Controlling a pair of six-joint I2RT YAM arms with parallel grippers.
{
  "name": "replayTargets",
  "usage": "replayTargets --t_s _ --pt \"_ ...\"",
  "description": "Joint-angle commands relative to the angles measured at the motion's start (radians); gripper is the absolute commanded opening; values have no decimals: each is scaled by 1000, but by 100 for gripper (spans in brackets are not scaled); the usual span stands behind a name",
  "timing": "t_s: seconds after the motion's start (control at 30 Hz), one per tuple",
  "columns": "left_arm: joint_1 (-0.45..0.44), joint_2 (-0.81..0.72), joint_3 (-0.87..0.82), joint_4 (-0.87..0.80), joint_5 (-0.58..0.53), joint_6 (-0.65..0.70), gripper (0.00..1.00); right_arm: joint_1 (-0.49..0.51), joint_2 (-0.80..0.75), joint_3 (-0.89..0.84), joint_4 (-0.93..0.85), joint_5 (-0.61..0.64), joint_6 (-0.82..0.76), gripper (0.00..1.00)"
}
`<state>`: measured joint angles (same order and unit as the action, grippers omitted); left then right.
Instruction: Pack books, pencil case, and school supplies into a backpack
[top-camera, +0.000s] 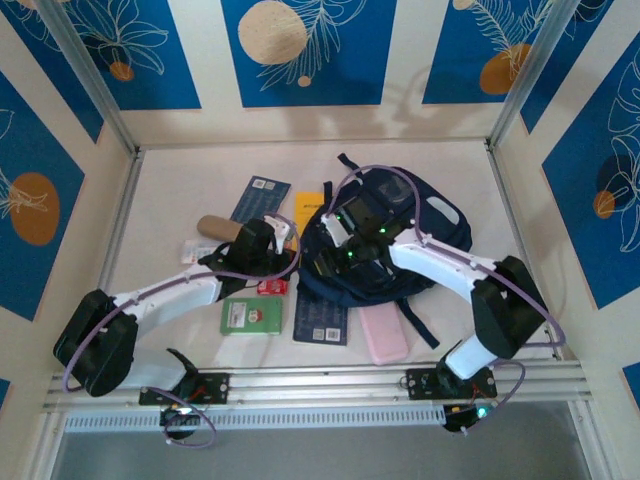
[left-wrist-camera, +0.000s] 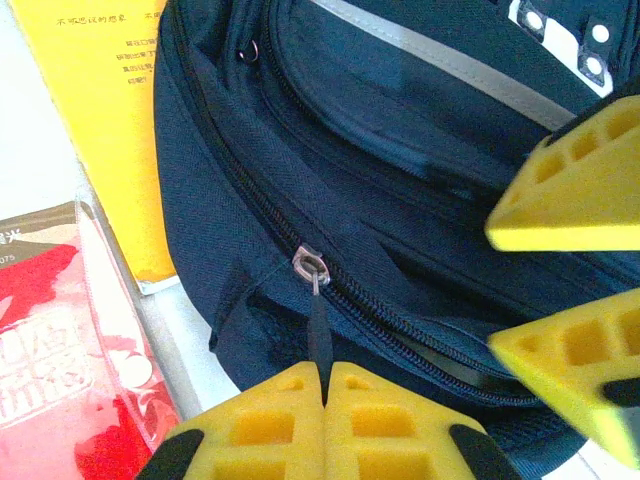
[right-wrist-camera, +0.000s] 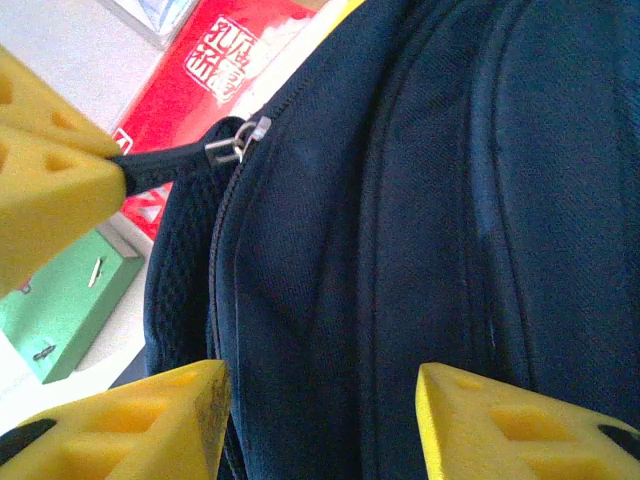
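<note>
The left gripper (left-wrist-camera: 322, 385) pinches the black zipper pull (left-wrist-camera: 318, 325) at the navy fabric backpack (left-wrist-camera: 400, 130)'s edge beside a flat red packet (left-wrist-camera: 60, 330); the right gripper (right-wrist-camera: 320, 400) is half open.

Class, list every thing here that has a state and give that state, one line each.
left gripper: shut on the zipper pull
right gripper: open, over the backpack
backpack: lying flat, zipper looks partly open
yellow book: closed, lying flat
green box: closed, lying flat
</note>
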<state>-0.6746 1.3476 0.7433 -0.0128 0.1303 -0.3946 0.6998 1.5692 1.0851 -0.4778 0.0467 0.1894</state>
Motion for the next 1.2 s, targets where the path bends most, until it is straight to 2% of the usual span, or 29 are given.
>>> replayTargets --t_s 0.0,0.13,0.23,0.3,0.33,0.37,0.4,0.67,0.93,1.17 --pt "-6 -22 -8 33 37 -17 0 21 40 32 20 3 -24 53" --pt "-8 -18 -2 36 37 -13 0 30 74 42 21 46 -9 52" --pt "-8 -18 -4 38 31 -13 0 25 95 51 11 93 -7 44" --pt "-8 -16 -6 40 29 -15 0 24 104 56 1 107 -17 31" --pt "-8 -15 -7 40 27 -14 0 22 101 59 -5 115 -20 14" --pt "-7 -15 -6 38 22 -15 0 19 96 59 -8 112 -22 4" --pt "-8 -15 -4 34 14 -13 0 15 84 58 -7 111 -22 0" --pt "-6 24 49 7 -54 29 0 0 -90 65 -35 47 -105 0" --pt "-2 96 130 25 -185 68 0 -5 -214 53 -124 0 -145 0" --pt "36 115 149 77 -182 81 0 -13 -287 44 -197 26 -202 0"
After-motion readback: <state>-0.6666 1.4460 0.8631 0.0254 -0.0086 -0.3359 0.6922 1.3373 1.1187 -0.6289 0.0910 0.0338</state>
